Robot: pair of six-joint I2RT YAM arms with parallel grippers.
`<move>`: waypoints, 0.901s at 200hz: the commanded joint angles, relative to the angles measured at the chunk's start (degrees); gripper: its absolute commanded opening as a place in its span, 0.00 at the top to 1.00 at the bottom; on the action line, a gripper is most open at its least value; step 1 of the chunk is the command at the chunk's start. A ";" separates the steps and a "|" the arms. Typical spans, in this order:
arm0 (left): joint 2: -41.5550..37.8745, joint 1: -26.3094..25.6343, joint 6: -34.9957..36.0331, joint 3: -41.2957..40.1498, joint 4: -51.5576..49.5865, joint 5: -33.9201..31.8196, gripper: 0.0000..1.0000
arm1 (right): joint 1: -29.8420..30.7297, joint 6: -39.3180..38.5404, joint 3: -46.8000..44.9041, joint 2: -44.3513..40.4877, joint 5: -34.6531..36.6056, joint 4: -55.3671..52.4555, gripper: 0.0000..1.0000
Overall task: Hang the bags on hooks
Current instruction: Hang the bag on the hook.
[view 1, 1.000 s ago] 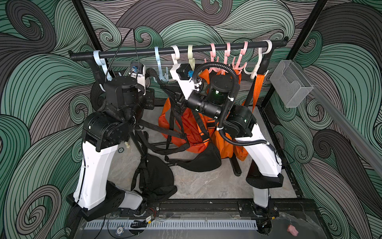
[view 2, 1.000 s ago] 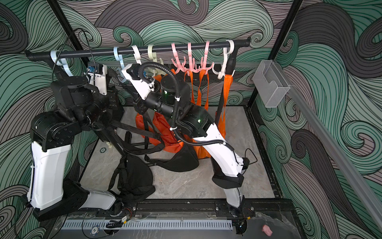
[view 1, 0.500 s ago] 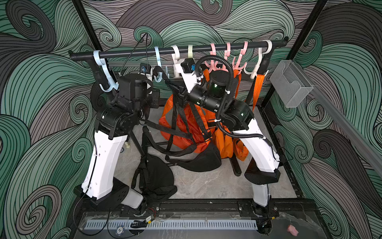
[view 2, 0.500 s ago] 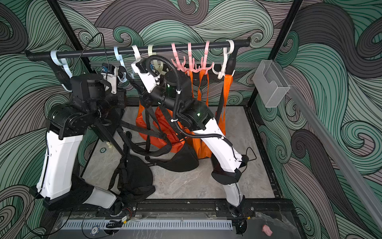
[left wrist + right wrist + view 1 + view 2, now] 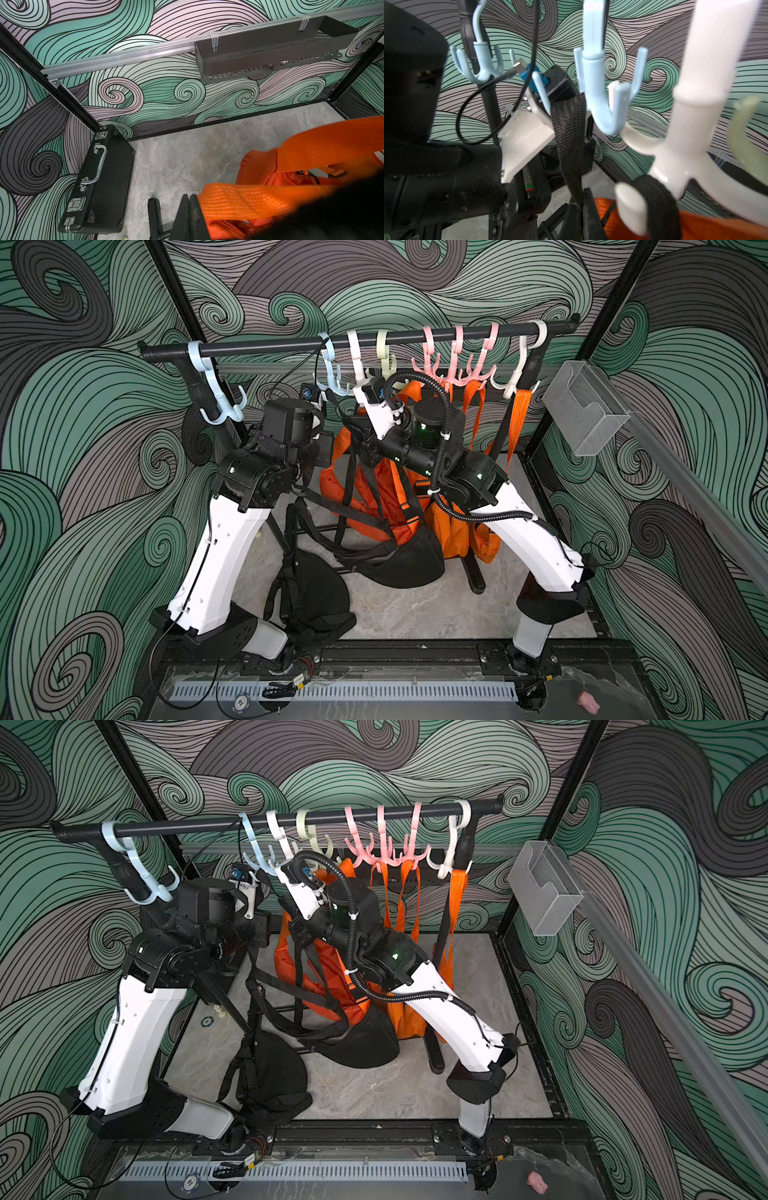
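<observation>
One black bag (image 5: 399,568) hangs low under the rail (image 5: 270,348) in both top views, before the orange bags (image 5: 334,489). In the left wrist view we see the left pincer (image 5: 188,207) closed beside an orange strap (image 5: 249,201). In the right wrist view the right pincer (image 5: 578,207) clamps a black strap (image 5: 569,133) reaching the blue hook (image 5: 600,116).

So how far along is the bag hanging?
Done: orange bags hang from pink hooks; one strap loops the white hook. In hand: right pincer shut on a second strap by the blue hook, not clearly seated. To do: seat it, release; a black bag lies on the floor.
</observation>
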 commanded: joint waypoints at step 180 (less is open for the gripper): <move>-4.06 -12.98 3.31 -0.96 4.23 1.89 0.01 | -7.38 7.22 -12.64 -11.74 3.11 7.05 0.91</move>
